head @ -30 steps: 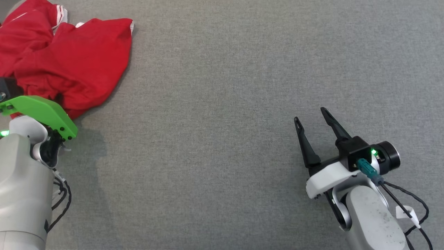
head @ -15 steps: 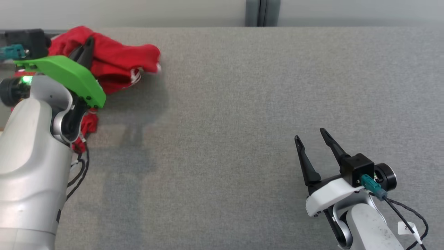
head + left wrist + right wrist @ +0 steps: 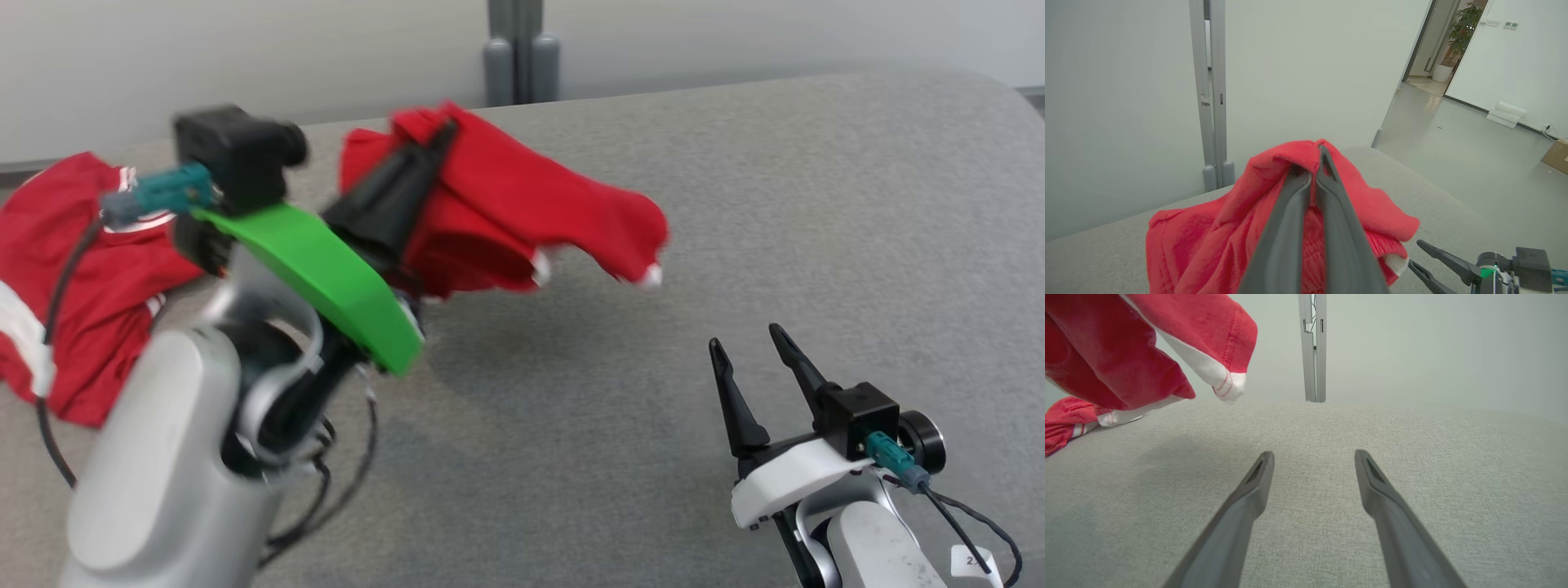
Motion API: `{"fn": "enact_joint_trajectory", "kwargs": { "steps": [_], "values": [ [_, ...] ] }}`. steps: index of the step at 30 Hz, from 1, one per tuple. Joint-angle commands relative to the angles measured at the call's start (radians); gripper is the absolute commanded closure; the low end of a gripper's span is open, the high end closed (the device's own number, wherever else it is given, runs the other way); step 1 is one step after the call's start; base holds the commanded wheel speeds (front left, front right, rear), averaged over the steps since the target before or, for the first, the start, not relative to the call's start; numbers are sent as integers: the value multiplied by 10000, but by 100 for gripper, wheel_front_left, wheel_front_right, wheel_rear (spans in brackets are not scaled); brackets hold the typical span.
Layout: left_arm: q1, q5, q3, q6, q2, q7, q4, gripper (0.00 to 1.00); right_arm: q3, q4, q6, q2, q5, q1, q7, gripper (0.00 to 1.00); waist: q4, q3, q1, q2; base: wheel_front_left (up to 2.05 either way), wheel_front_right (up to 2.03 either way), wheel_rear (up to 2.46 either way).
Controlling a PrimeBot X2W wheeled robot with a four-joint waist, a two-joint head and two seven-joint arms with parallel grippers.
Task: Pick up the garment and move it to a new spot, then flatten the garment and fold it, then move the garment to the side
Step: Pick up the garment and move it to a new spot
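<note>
A: What could go wrong?
B: My left tool (image 3: 441, 135) is clamped on one fold of the red shirt (image 3: 506, 204), lifted over the table (image 3: 816, 204). The thin pinch could slip, and the trailing cloth might bunch. My right tool (image 3: 745, 336) is spread, empty.

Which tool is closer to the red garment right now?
Left. The left tool is shut on the red garment, holding a fold up; the right tool is open, apart from it, low over the table.
</note>
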Motion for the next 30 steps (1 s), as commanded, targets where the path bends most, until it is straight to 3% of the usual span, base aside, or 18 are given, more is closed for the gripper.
{"fn": "enact_joint_trajectory", "kwargs": {
  "steps": [1,5,9,16,23,24,25,26,30],
  "values": [
    [349,-220,-167,83,-53,197,-443,100,8,-66,-3,-28,130,-14,-31,0,-734,101,0,0,0,0,0],
    [1114,-630,-661,287,-168,763,-1265,100,39,-168,-4,-28,276,-21,-30,0,-1414,261,0,0,0,0,0],
    [1730,-623,-597,713,-130,725,-804,100,38,-218,-5,-25,380,101,-30,0,-2007,392,0,0,0,0,0],
    [1991,-1208,-30,1108,-470,298,2344,100,-75,-281,-5,-19,478,298,-30,0,-2466,518,0,0,0,0,0],
    [1197,-465,74,923,-834,-1396,5795,100,53,-259,-5,-20,469,246,-31,0,-2405,553,0,0,0,0,0],
    [1101,-402,46,827,-911,-1670,6163,65,56,-252,-5,-25,461,205,-31,0,-2369,544,0,0,0,0,0],
    [1068,-358,28,744,-988,-1877,6423,57,42,-247,-5,-30,452,187,-31,0,-2325,526,0,0,0,0,0],
    [1034,-288,33,658,-1072,-2186,6675,4,9,-247,-5,-28,422,184,-30,0,-2250,491,0,0,0,0,0],
    [1225,99,10,469,-1149,-3530,6952,0,-186,-292,-5,-27,206,299,-30,0,-1895,269,0,0,0,0,0]
  ]
}}
